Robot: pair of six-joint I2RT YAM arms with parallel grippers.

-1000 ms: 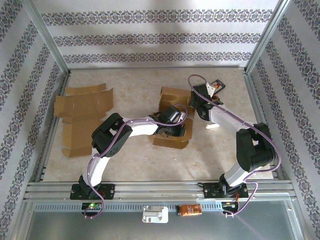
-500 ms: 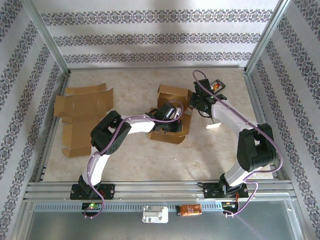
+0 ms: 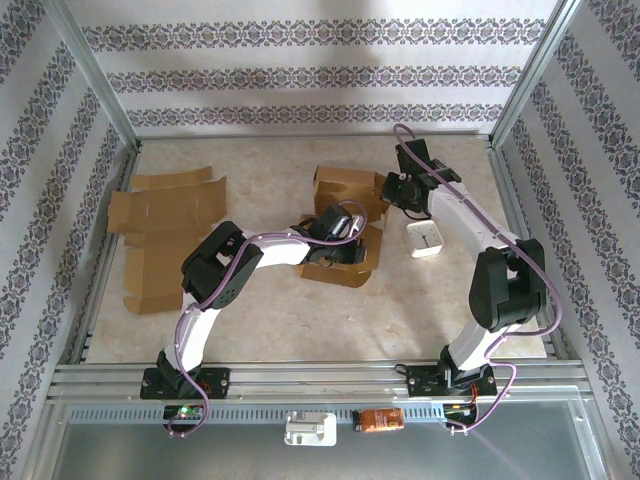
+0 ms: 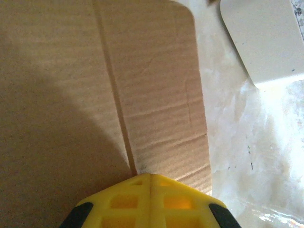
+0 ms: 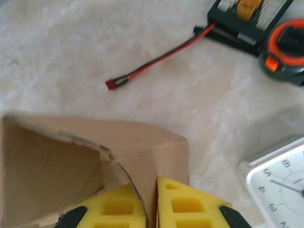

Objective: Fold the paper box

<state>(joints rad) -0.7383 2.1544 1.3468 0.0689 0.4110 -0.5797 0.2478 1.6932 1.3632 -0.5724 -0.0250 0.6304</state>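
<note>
My left gripper: yellow jaws pressed together, nothing between them, tips resting on a flat panel of the paper box right at its crease. I read that as pinning the panel so the box can't skid while the other side is worked

My right gripper: jaws almost together with the thin box wall between them, pinching it at the corner. A ragged cut edge runs into the gap. Probably gripped there to stand or bend that wall

From above, the paper box is half formed. One part stands up as an open shell and a flap lies flat on its near side, with the left gripper over that low part and the right gripper at the box's right edge

Box is brown corrugated card, matte, faint ribbing, scored fold lines, rounded flap corners. It looks light and easy to crumple

Just right of the box is a white square clock with rounded corners and a smooth plastic look. Beyond the box in the right wrist view are a thin red lead, a black board and an orange-and-black tape measure. Well left of the box, flat cardboard blanks lie unfolded

Under the box is a glossy, pale marbled table
</note>
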